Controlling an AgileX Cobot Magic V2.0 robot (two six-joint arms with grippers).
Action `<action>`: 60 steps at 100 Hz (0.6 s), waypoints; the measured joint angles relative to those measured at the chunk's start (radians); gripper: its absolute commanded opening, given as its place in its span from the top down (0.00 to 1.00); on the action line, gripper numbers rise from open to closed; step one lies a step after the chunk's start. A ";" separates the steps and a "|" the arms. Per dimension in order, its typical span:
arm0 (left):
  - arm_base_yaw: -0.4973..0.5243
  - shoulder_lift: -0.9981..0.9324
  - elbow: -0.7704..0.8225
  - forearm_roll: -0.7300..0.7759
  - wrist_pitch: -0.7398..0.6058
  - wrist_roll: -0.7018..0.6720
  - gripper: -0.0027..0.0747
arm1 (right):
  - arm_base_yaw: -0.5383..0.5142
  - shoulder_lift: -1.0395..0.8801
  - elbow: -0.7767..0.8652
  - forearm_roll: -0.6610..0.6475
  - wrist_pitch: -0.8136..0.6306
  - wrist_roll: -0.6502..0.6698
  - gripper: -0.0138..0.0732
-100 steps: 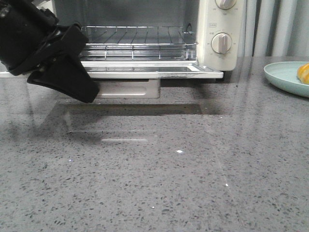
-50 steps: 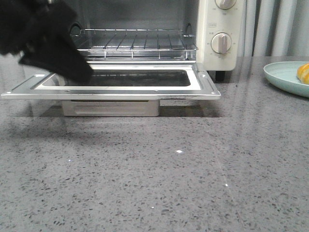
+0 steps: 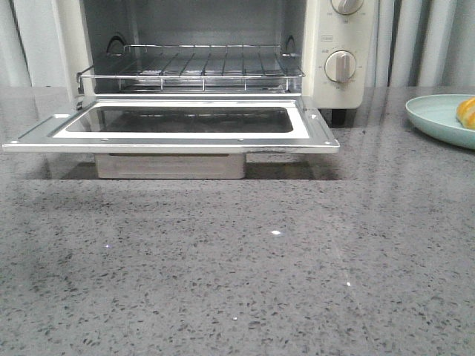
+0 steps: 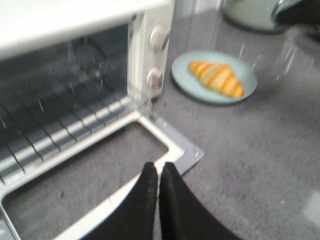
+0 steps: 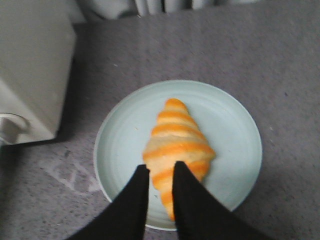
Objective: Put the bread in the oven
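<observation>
The bread [image 5: 177, 150], a golden-orange croissant with cream stripes, lies on a pale green plate [image 5: 235, 125] to the right of the oven; it also shows in the left wrist view [image 4: 216, 78] and at the front view's right edge [image 3: 467, 113]. The cream oven [image 3: 338, 44] stands with its glass door [image 3: 178, 133] dropped flat and its wire rack [image 3: 200, 63] bare. My right gripper [image 5: 161, 166] hangs just above the bread's near end, its fingers a little apart and holding nothing. My left gripper [image 4: 159, 164] is shut and empty above the door's front right corner. Neither gripper shows in the front view.
The open door [image 4: 175, 145] juts out over the grey speckled counter [image 3: 245, 267]. The plate [image 3: 438, 115] sits at the counter's right side. Pale curtains [image 3: 423, 37] hang behind. A dark shape [image 4: 300, 12] shows beyond the plate in the left wrist view.
My left gripper, which was at the oven door's left side, has lifted out of the front view. The door has come down to lie flat and open.
</observation>
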 measured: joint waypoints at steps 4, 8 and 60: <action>0.000 -0.038 0.000 -0.004 0.000 0.000 0.99 | -0.014 0.036 -0.010 -0.002 0.015 0.002 0.42; 0.000 -0.070 0.000 -0.006 0.000 0.000 0.99 | -0.021 0.066 -0.015 -0.001 0.029 0.004 0.36; 0.000 -0.169 -0.001 -0.022 0.008 0.000 0.99 | -0.025 0.349 -0.026 -0.004 0.016 0.006 0.40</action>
